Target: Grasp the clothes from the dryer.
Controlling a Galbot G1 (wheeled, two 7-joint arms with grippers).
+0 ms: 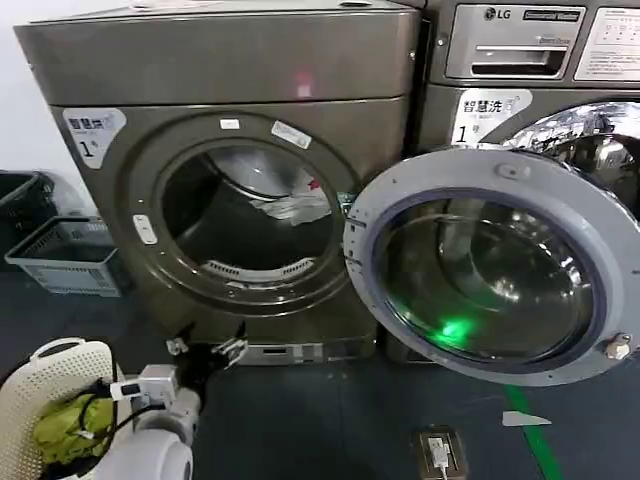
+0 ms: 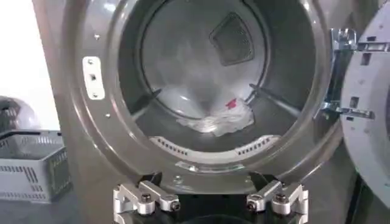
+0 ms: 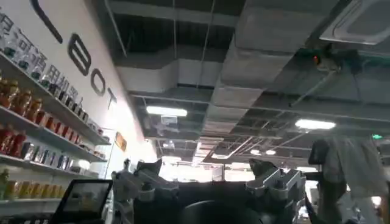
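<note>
At the far left of the head view a grey crate (image 1: 65, 255) sits on the floor beside the dryer (image 1: 230, 150), and a white laundry basket (image 1: 50, 385) with a yellow-green cloth (image 1: 70, 425) in it lies just left of the left arm. The left gripper (image 1: 205, 350) is low in front of the dryer, below the round porthole, its fingers (image 1: 232, 349) spread wide apart with nothing between them. The left wrist view shows what the head view only hints at: the left gripper (image 2: 210, 201) looks straight into the drum, and the clothes (image 2: 220, 120), a pale crumpled bundle with a small red mark, lie on the drum floor beyond and above the fingers (image 2: 149, 198), a little toward the hinge side and well apart from them. In the head view the clothes (image 1: 292, 208) appear as a light patch toward the right of the porthole, beyond the fingers. The dryer's glass door (image 1: 495, 265) hangs open to the right of the fingers; the wrist view catches its hinge brackets (image 2: 344, 73) and a slice of the door rim. Behind the door stands a second machine (image 1: 530, 70) with an LG mark. The right wrist view points upward at a ceiling (image 3: 244, 67), with shelves of bottles (image 3: 36, 115) to one side; the right gripper (image 3: 213, 182) there has its fingers (image 3: 277, 182) set wide apart and empty.
</note>
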